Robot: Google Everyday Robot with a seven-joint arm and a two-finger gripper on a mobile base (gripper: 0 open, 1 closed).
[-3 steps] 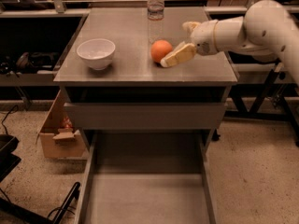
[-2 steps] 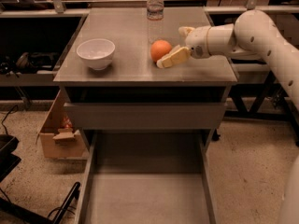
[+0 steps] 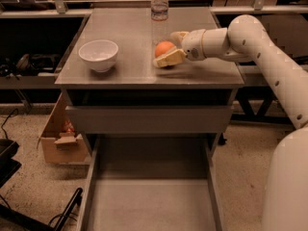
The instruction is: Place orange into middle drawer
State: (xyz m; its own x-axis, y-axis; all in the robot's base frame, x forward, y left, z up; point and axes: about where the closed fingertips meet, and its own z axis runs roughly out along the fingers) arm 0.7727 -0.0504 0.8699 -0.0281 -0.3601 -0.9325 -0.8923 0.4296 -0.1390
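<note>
The orange (image 3: 163, 46) sits on the desk (image 3: 120, 78), a little to the right of the middle, and it has stayed on the same spot during the last second. What has changed is the pincer (image 3: 165, 50): it has slid to the left from the right side, and now the orange is between its two fingers. One finger (image 3: 169, 58) lies in front of the fruit and hides its lower edge, the other (image 3: 177, 34) is behind it. The fingers are spread apart and I think they do not yet squeeze the fruit, because it has not moved at all.

For the task this means the approach is nearly finished, and to my judgement the closing of the fingers is the next thing. After that comes the lift and the way down to the middle drawer (image 3: 149, 201), which stands pulled out low in front of the cabinet, its floor bare.

The water bottle (image 3: 159, 4) stands just behind the arm's end, so a careless lift could knock it. The white bowl (image 3: 98, 55) is well apart on the left
</note>
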